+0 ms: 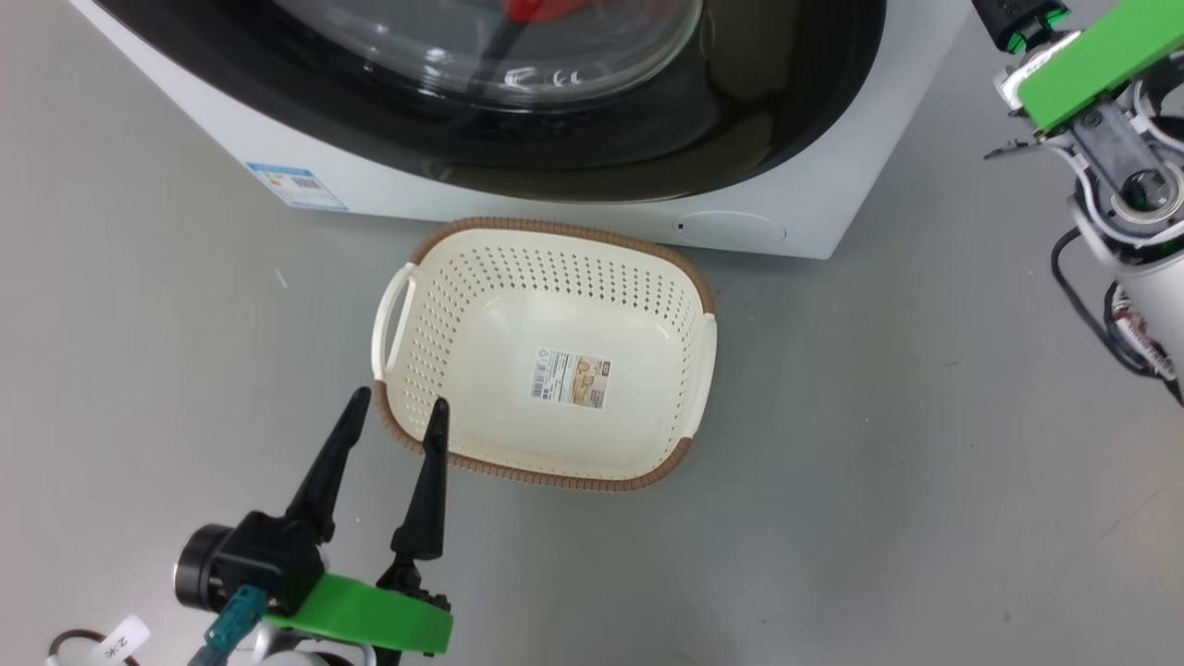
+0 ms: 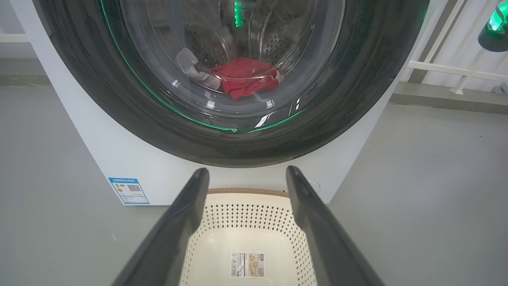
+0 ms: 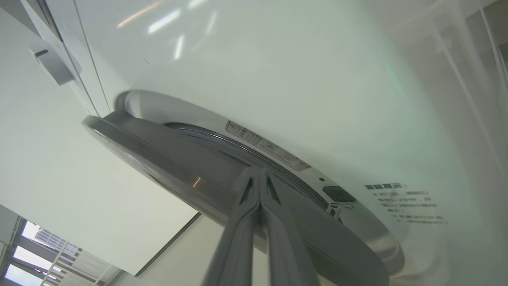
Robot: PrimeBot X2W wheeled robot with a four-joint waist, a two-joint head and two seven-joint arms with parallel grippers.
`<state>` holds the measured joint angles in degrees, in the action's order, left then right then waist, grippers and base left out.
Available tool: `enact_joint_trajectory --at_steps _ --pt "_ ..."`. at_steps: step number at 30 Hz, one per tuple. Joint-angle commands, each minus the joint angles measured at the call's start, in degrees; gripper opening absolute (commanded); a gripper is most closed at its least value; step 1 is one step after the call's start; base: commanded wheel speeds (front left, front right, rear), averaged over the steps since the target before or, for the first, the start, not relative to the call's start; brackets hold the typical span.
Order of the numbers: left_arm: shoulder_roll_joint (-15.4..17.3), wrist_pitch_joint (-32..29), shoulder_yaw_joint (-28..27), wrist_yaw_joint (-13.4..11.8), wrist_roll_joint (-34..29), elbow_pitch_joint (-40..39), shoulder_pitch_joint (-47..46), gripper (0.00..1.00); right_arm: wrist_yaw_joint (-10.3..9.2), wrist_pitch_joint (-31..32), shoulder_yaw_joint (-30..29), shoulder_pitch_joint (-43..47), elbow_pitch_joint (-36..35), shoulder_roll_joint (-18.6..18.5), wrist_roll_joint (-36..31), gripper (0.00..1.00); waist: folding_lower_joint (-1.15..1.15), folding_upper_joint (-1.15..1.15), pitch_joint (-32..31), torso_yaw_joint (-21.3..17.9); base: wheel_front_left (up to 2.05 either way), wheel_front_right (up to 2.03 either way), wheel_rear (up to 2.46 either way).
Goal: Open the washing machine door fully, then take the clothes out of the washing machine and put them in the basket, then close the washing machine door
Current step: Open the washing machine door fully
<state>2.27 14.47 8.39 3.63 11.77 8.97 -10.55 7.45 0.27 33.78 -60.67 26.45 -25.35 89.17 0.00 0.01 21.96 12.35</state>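
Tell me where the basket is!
The basket sits on the floor in the middle of the head view, just before the washing machine, the open left gripper at its near-left corner.

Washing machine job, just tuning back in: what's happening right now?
The right gripper, fingers shut, sits at the edge of the washing machine door, which stands slightly ajar. The red clothes lie inside the washing machine. The left gripper hangs open over the near rim of the basket, which holds no clothes.
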Motion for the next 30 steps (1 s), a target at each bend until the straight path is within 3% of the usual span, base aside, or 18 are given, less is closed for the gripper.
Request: enact_joint_trajectory --at_steps 1,11,17,30 --pt "0.6 0.5 -1.6 0.3 0.4 -1.5 -1.3 1.00 0.03 1.0 -0.4 -0.8 -1.1 -0.5 0.8 0.00 0.00 -0.01 0.8 0.3 0.00 0.00 0.00" --pt "0.6 0.5 -0.5 0.0 1.3 -1.6 -2.7 1.00 0.03 16.6 -4.2 -5.0 4.9 1.0 10.0 0.00 0.00 -0.01 3.2 1.5 0.00 0.00 0.00" --pt "0.6 0.5 0.1 -0.2 2.1 -1.8 -3.3 1.00 0.03 25.1 -5.5 -6.9 9.1 2.5 12.3 0.00 0.00 -0.01 4.3 2.1 0.00 0.00 0.00" --pt "0.6 0.5 1.3 -1.0 3.1 -1.6 -3.8 1.00 0.03 34.4 -9.5 -5.4 10.0 5.1 12.8 0.00 0.00 -0.01 3.5 2.6 0.00 0.00 0.00"
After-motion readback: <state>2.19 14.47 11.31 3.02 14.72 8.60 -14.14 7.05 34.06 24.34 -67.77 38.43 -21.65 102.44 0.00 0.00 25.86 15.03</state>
